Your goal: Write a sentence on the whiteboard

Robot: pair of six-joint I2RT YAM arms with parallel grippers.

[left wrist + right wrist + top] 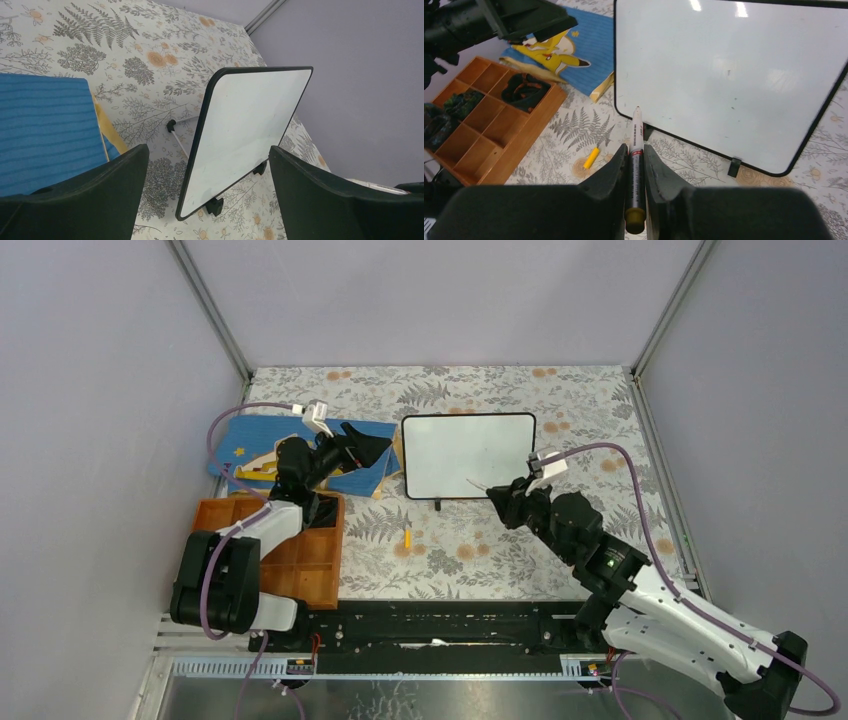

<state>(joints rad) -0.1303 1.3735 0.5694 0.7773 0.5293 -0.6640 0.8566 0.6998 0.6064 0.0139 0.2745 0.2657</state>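
Observation:
The whiteboard point(468, 455) stands on two small black feet at the table's middle. Its surface is blank apart from faint specks, and no sentence shows on it. It also shows in the left wrist view point(247, 130) and the right wrist view point(724, 70). My right gripper point(505, 503) is shut on a marker point(636, 165) with a white uncapped tip. The tip points at the board's lower left corner and sits just short of it. My left gripper point(375, 447) is open and empty, left of the board, with its fingers point(100, 190) spread wide.
A blue cloth point(250, 435) lies left of the board under my left arm. A wooden divided tray point(300, 560) with dark items sits at the near left. A yellow marker cap point(408, 538) lies on the floral cloth in front of the board.

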